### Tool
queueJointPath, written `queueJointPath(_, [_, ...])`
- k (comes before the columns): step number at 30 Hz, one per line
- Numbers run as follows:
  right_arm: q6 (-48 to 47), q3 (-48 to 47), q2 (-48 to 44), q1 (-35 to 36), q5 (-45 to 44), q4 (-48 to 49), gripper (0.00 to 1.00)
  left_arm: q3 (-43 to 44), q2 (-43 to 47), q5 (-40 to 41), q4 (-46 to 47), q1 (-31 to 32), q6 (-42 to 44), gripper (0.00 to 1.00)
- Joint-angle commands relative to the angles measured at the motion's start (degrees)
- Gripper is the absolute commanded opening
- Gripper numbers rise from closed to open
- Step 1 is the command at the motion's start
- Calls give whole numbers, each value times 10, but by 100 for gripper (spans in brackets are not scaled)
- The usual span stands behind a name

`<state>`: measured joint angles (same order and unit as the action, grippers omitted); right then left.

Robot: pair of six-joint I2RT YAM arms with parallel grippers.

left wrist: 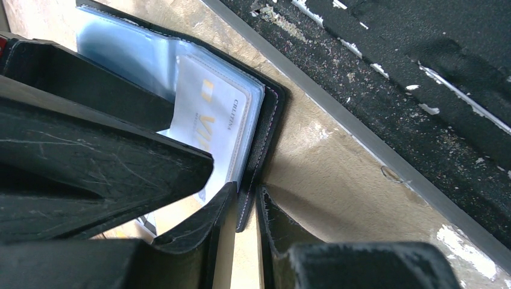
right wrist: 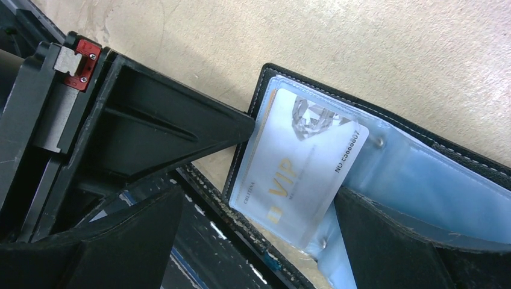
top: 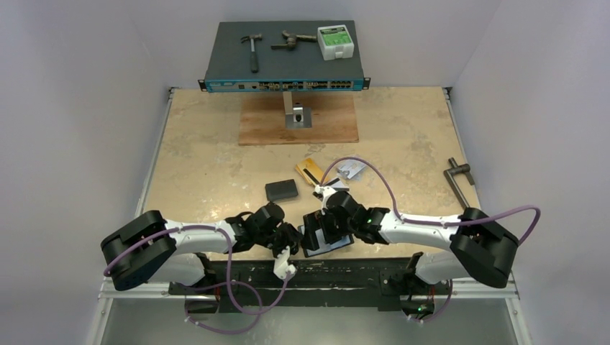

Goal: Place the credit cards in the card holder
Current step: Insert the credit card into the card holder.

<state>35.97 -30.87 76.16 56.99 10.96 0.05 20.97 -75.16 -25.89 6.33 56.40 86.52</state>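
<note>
The card holder point(top: 332, 244) lies open at the table's front edge, clear pockets up. A white-silver VIP card point(right wrist: 295, 168) sits partly in a clear pocket; it also shows in the left wrist view point(left wrist: 211, 120). My left gripper point(left wrist: 245, 208) pinches the holder's black cover edge point(left wrist: 271, 114) and sits left of the holder in the top view point(top: 296, 238). My right gripper point(right wrist: 259, 241) is open over the holder point(right wrist: 263, 84), one finger resting on the pocket beside the card; it also appears in the top view point(top: 324, 224). A gold-orange card point(top: 309, 170) and a silver-grey card point(top: 351, 169) lie on the table beyond.
A plain black pouch point(top: 281, 190) lies left of the loose cards. A wooden board point(top: 298, 121) and a network switch point(top: 284, 57) carrying tools stand at the back. A metal handle point(top: 457, 176) lies at the right. A metal rail point(left wrist: 361, 138) runs just past the holder.
</note>
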Motion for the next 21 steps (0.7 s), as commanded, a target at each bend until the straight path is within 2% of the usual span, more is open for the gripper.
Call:
queueJointPath(1, [16, -24, 23, 33, -1, 4, 99, -3, 6, -29, 35, 3, -10, 17])
queueJointPath(7, [14, -37, 26, 45, -12, -7, 99, -4, 11, -30, 37, 3, -11, 17])
queueJointPath(21, [19, -61, -81, -3, -54, -193, 99, -15, 33, -8, 2, 3, -11, 15])
